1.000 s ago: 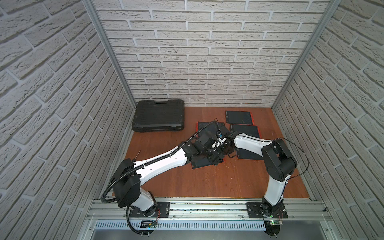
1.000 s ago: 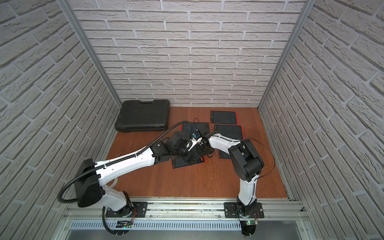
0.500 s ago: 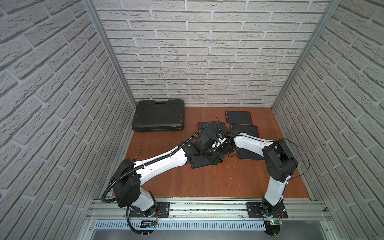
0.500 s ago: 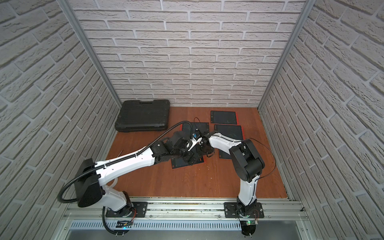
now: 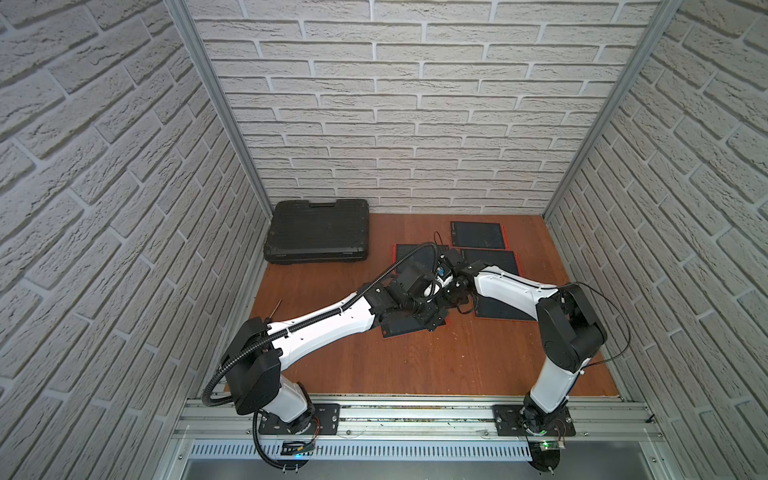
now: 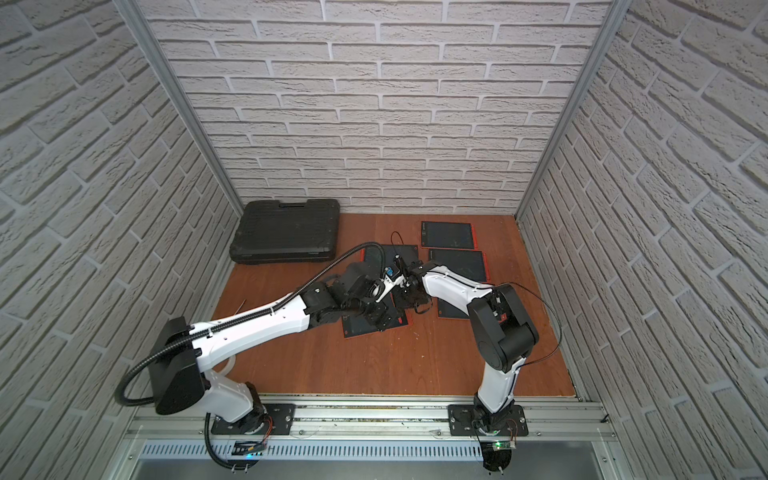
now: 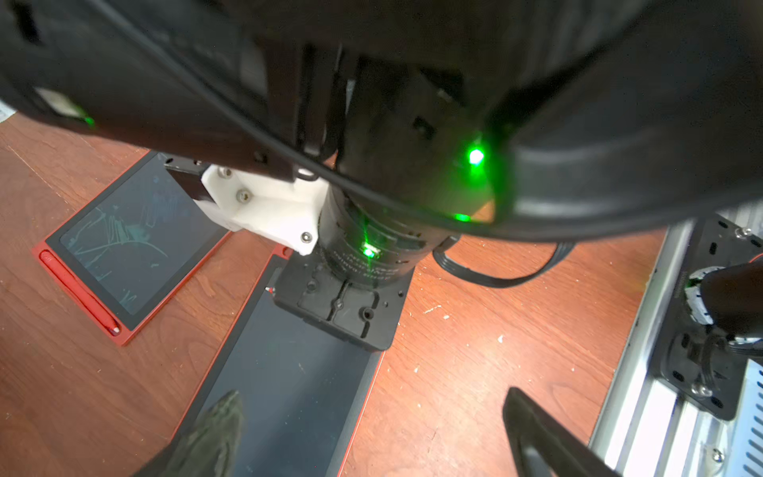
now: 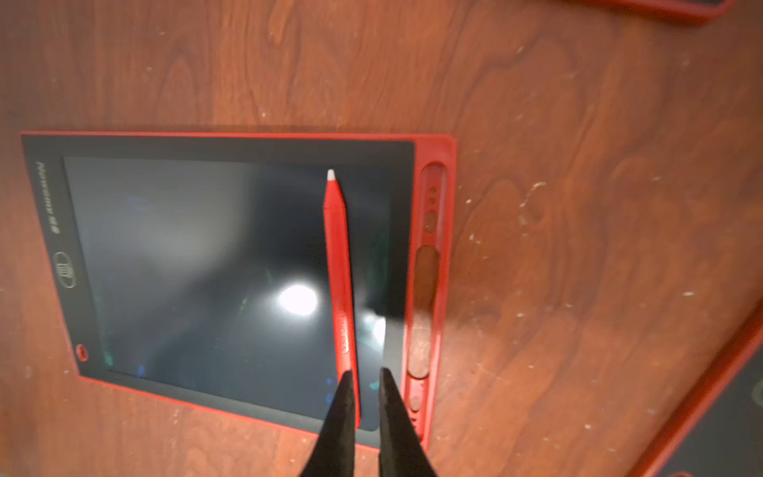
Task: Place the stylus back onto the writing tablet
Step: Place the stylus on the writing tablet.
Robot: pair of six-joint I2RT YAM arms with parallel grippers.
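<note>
In the right wrist view the red stylus with a white tip lies flat on the dark screen of the red-framed writing tablet. It lies beside the empty slot in the tablet's red edge. My right gripper hovers over the stylus's back end. Its jaws are all but shut, with only a sliver of screen showing between them. One finger covers that end. In the left wrist view my left gripper is wide open and empty over the tablet's edge. Both arms hide the stylus in both top views.
A second tablet with scribbles and a docked red stylus lies nearby. More tablets sit at the back right. A black case fills the back left corner. A metal rail runs along the front, and brick walls close in three sides.
Both arms hold nearly the same pose over the middle tablets. Nothing on the table has visibly moved.
</note>
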